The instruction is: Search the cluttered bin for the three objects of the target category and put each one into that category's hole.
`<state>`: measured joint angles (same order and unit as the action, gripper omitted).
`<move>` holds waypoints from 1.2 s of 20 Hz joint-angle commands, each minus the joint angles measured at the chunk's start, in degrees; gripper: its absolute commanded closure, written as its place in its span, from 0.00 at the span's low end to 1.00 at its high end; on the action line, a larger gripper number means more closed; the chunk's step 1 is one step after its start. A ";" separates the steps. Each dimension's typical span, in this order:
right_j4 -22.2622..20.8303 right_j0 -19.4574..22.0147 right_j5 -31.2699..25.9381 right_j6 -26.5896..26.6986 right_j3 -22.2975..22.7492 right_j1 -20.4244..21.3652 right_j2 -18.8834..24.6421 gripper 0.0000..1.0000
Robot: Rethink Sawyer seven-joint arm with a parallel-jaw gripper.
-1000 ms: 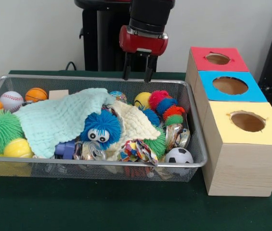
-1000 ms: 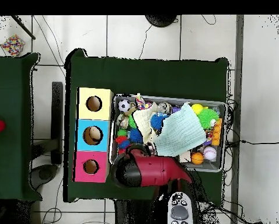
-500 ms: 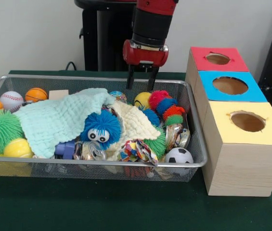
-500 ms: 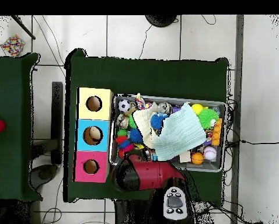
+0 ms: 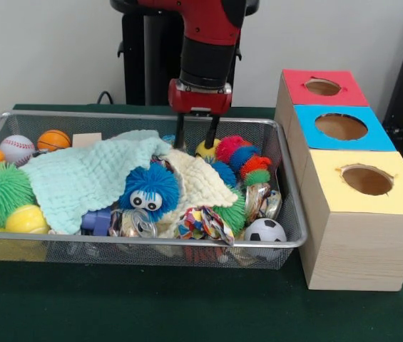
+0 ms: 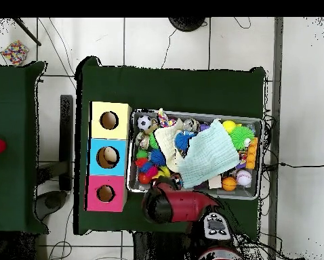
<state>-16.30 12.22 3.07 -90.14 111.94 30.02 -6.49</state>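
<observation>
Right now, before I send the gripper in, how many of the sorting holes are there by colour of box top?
Red-topped box with a hole: 1
Blue-topped box with a hole: 1
Yellow-topped box with a hole: 1
Total: 3 holes, one per box, in a row beside the wire bin.

One camera is sitting low and close across the table, facing the robot and looking slightly down — the wire bin [image 5: 137,185] is filling the left and middle of its picture, and the wooden box with three holes [image 5: 351,171] is standing at the right. The other is hanging high above, looking straight down, taking in the whole green table [image 6: 171,84] and the tiled floor [image 6: 304,101] around it. Both are sharing the bin [image 6: 195,115] and the box [image 6: 109,157] — turned half round between them.
</observation>
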 commanded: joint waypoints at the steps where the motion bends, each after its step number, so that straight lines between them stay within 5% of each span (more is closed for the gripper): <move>1: -2.88 2.39 4.24 -7.05 -4.22 -9.53 6.29 0.00; 9: -2.99 0.85 3.04 -4.39 -7.45 -10.59 5.39 0.00; 13: -3.25 3.49 3.09 -5.69 -5.24 -8.55 8.35 0.00; 19: 0.23 -3.71 -1.36 -7.15 -0.94 4.37 1.91 0.00; 24: 1.54 -2.95 -11.31 -5.48 0.75 13.59 1.80 0.00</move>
<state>-16.35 9.44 3.77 -90.14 110.60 33.57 -6.36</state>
